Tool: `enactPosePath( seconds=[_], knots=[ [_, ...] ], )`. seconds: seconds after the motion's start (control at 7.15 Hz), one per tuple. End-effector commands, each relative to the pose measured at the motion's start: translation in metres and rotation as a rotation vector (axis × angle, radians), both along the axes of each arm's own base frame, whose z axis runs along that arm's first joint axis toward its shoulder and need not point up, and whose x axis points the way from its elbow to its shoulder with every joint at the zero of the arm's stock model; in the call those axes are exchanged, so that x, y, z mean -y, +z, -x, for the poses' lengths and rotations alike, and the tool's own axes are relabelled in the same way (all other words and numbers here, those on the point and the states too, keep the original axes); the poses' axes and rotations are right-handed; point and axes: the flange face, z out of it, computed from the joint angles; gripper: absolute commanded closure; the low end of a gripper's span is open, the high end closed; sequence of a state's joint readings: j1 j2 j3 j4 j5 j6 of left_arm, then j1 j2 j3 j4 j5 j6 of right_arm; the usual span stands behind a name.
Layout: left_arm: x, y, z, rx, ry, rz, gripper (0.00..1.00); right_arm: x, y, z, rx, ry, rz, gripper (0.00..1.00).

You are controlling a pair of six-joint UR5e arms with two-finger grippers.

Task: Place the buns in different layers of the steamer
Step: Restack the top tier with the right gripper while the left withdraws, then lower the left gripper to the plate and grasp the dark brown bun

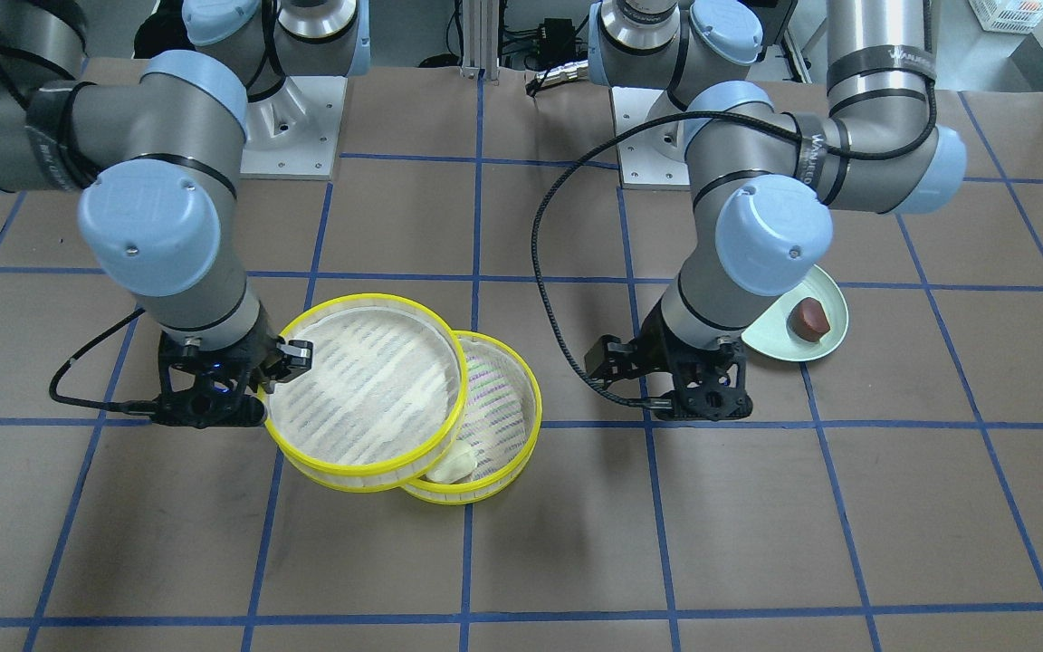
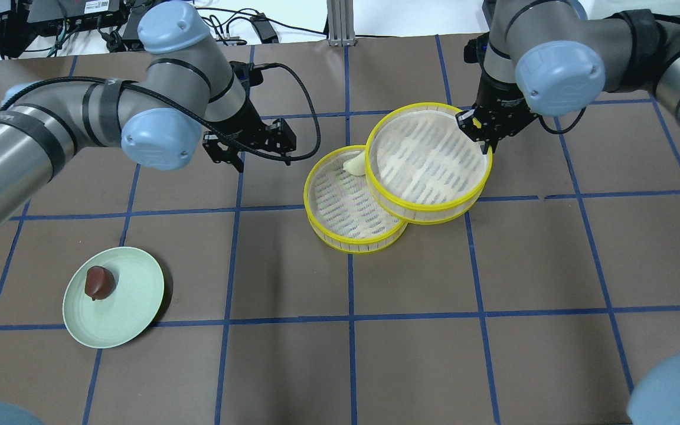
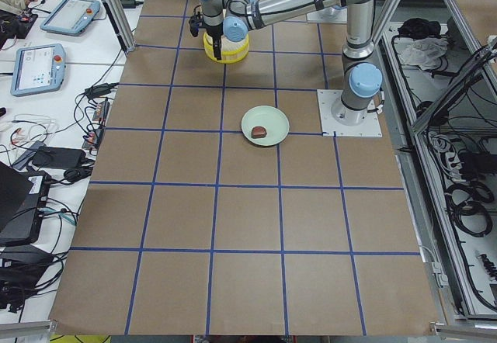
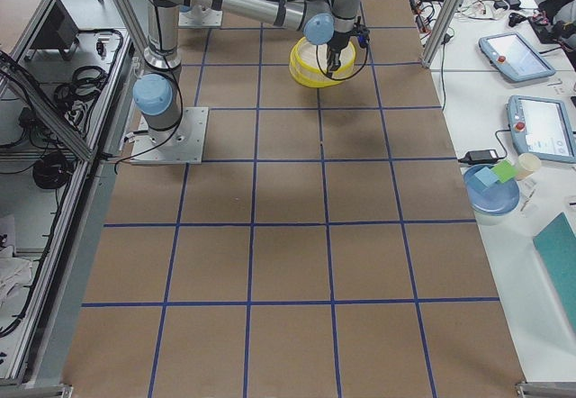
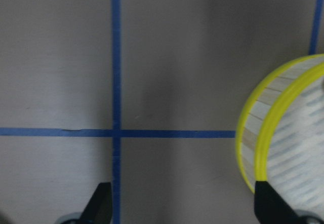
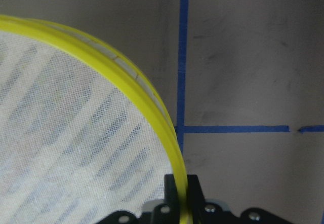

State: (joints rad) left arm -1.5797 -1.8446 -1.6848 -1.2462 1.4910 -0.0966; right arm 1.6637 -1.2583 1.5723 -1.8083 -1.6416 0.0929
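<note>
Brown table [image 2: 411,354] — right gripper [image 2: 483,134] pinches upper tray [image 2: 428,162], overlapping lower tray [image 2: 343,209] holding white bun [image 2: 354,164]; left gripper [image 5: 185,206] spread wide.

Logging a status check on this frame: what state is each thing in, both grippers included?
right gripper: shut on the upper tray's rim.
left gripper: open, empty.
upper tray: held, empty, off-centre over the lower tray.
lower tray: on the table, holding the white bun.
white bun: partly under the upper tray.
brown bun: on the green plate.
</note>
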Motion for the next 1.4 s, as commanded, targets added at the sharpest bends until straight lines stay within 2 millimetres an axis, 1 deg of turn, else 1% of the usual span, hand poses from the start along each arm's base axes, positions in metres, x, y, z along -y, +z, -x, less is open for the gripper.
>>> enactPosePath(
  seconds=[0.0,0.14,0.28,0.42,0.56,0.7,0.84,0.98,1.12,1.26],
  knots=[
    [-0.012,0.009,-0.07,0.021,0.041,-0.101,0.0,-0.014,-0.006,-0.055,0.013,-0.045,0.016,1.0],
    [-0.017,0.007,-0.107,0.004,0.057,-0.157,0.0,-0.014,-0.018,-0.063,0.008,-0.041,-0.003,1.0],
    [-0.026,-0.007,-0.148,-0.025,0.049,-0.198,0.0,-0.01,-0.026,-0.064,0.009,-0.039,-0.004,0.99],
    [-0.04,-0.025,-0.187,-0.062,0.04,-0.228,0.0,-0.007,-0.034,-0.067,0.028,-0.044,-0.011,0.99],
    [-0.051,-0.039,-0.222,-0.084,0.086,-0.254,0.0,-0.01,-0.039,-0.071,0.026,-0.037,-0.02,1.0],
    [-0.065,-0.061,-0.229,-0.103,0.092,-0.307,0.0,-0.011,-0.04,-0.073,0.025,-0.035,-0.021,1.0],
    [-0.076,-0.079,-0.238,-0.051,0.084,-0.366,0.0,-0.011,-0.045,-0.073,0.024,-0.032,-0.03,1.0],
    [-0.079,-0.084,-0.246,0.003,0.07,-0.398,0.0,-0.011,-0.048,-0.073,0.023,-0.029,-0.035,1.0],
    [-0.084,-0.095,-0.264,-0.013,0.104,-0.421,0.0,-0.011,-0.05,-0.073,0.021,-0.025,-0.038,1.0],
    [-0.085,-0.105,-0.276,-0.026,0.122,-0.437,0.0,-0.01,-0.052,-0.073,0.02,-0.025,-0.041,1.0]
  ],
)
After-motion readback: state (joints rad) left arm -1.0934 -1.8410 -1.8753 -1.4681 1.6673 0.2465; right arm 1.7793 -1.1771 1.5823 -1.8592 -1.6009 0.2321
